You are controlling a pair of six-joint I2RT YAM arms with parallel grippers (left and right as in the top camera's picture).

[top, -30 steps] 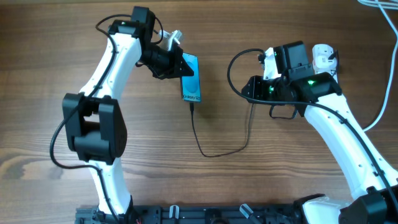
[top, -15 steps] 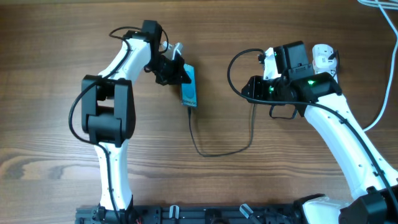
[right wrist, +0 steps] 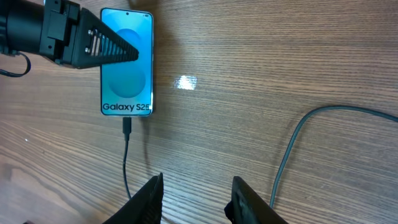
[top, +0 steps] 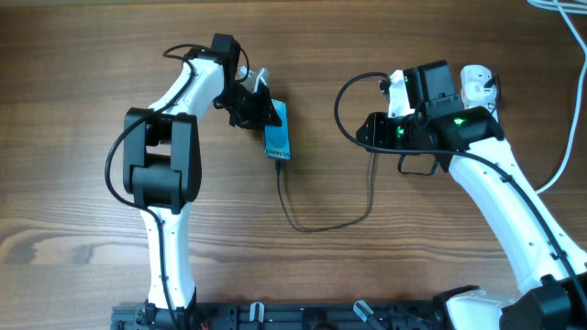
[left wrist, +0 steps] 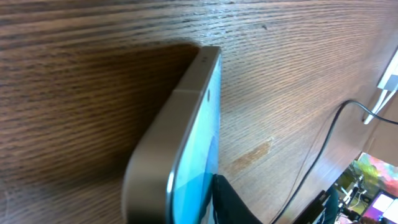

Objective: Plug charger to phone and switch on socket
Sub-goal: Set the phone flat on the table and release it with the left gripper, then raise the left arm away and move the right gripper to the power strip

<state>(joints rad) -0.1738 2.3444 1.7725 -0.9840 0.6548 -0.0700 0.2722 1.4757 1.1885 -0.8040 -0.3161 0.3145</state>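
Tally: four kinds of thing.
One phone (top: 279,139), one thin black cable (right wrist: 125,158), one white power strip (top: 473,82) (partly hidden), two robot arms: left arm (top: 158,170), right arm (top: 500,192).

phone (left wrist: 200,134): seen edge-on and very close, pale metal frame running up to a rounded far corner; the teal-blue screen faces right.
left tool's finger (left wrist: 227,200): one black finger against the screen, cut off by the lower border.
tabletop (left wrist: 93,56): brown wood grain, with a dark shadow left of the phone.
charger (left wrist: 323,140): thin black cable, well right of the phone, curving over the wood; its ends cannot be made out.
white object (left wrist: 389,74): small, blurred, at the right edge.
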